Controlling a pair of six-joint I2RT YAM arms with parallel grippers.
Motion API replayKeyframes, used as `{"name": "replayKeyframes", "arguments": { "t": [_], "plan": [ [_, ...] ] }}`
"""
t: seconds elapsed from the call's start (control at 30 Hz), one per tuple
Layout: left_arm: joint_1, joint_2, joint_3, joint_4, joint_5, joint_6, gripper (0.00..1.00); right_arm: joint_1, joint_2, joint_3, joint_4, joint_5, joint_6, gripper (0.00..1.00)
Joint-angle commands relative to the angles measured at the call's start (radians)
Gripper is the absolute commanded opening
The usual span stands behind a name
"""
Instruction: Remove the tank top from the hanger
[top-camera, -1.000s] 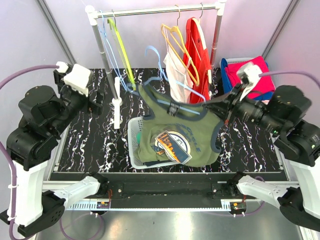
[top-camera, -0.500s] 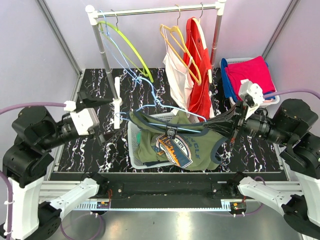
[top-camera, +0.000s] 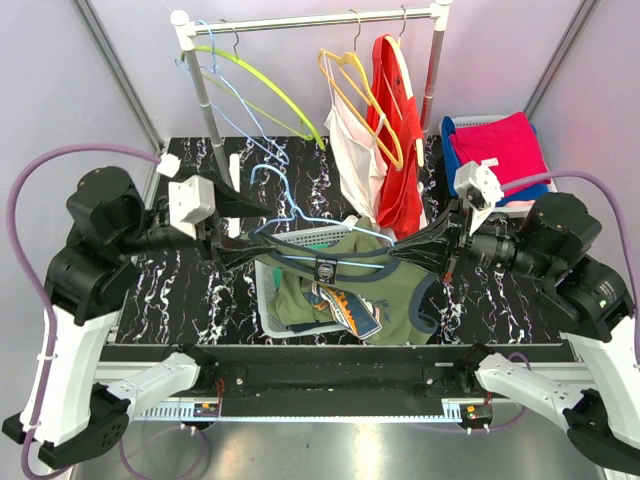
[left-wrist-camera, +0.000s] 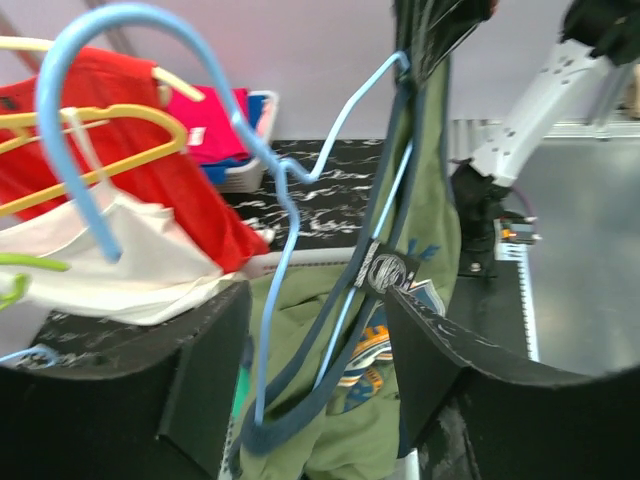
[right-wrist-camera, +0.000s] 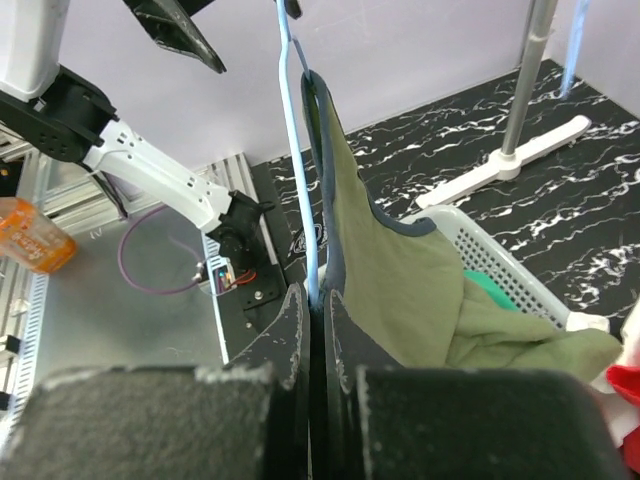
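An olive tank top (top-camera: 340, 300) with navy trim hangs on a light blue hanger (top-camera: 345, 227) over a white basket (top-camera: 266, 270). My right gripper (top-camera: 408, 243) is shut on the hanger's right end. In the right wrist view the blue wire (right-wrist-camera: 295, 130) and the navy strap run down into the closed right gripper (right-wrist-camera: 318, 300), with green cloth (right-wrist-camera: 400, 270) beside them. My left gripper (top-camera: 252, 248) is at the garment's left shoulder. In the left wrist view the left gripper (left-wrist-camera: 320, 400) stands open. The navy strap and the hanger (left-wrist-camera: 62, 130) pass between its fingers, which touch neither.
A clothes rack (top-camera: 205, 110) stands behind with a lime hanger (top-camera: 270, 85), a yellow hanger (top-camera: 365, 95), a white garment (top-camera: 350, 150) and a red garment (top-camera: 405, 130). A bin of pink and blue clothes (top-camera: 500, 150) sits at the back right.
My left arm swung in from the far left to the tank top's left shoulder, and its jaws have narrowed. The right gripper brought the hanger lower over the basket.
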Motion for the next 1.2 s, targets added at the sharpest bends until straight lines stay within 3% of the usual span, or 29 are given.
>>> {"name": "replayKeyframes", "arguments": {
  "t": [0.0,0.43,0.53,0.63,0.73,0.87,0.97,1.0,1.03,1.17],
  "plan": [
    [0.002,0.020,0.010,0.076,0.112,-0.073,0.61,0.007,-0.021,-0.026,0.140,-0.044,0.045,0.00],
    [0.002,0.051,0.007,0.078,0.137,-0.078,0.58,0.007,-0.017,-0.091,0.258,-0.064,0.071,0.00],
    [0.002,0.056,0.004,0.079,0.143,-0.076,0.51,0.007,-0.009,-0.098,0.289,-0.076,0.082,0.00],
    [0.002,0.057,0.004,0.079,0.152,-0.073,0.31,0.007,-0.001,-0.100,0.302,-0.064,0.080,0.00],
    [0.002,0.051,0.002,0.072,0.145,-0.061,0.04,0.007,-0.009,-0.118,0.308,-0.017,0.068,0.00],
    [0.003,0.039,0.001,0.064,0.105,-0.052,0.00,0.007,-0.035,-0.161,0.319,0.101,0.053,0.07],
    [0.005,0.033,0.002,0.064,0.053,-0.038,0.00,0.007,-0.058,-0.190,0.318,0.242,0.048,0.41],
    [0.005,0.031,0.007,0.064,0.019,-0.029,0.00,0.007,-0.064,-0.199,0.316,0.281,0.048,0.60],
    [0.005,0.026,0.007,0.064,0.002,-0.021,0.00,0.007,-0.073,-0.207,0.318,0.316,0.045,0.70],
    [0.006,0.006,-0.005,0.061,-0.069,0.029,0.00,0.007,-0.124,-0.242,0.310,0.496,0.031,0.81]
  ]
}}
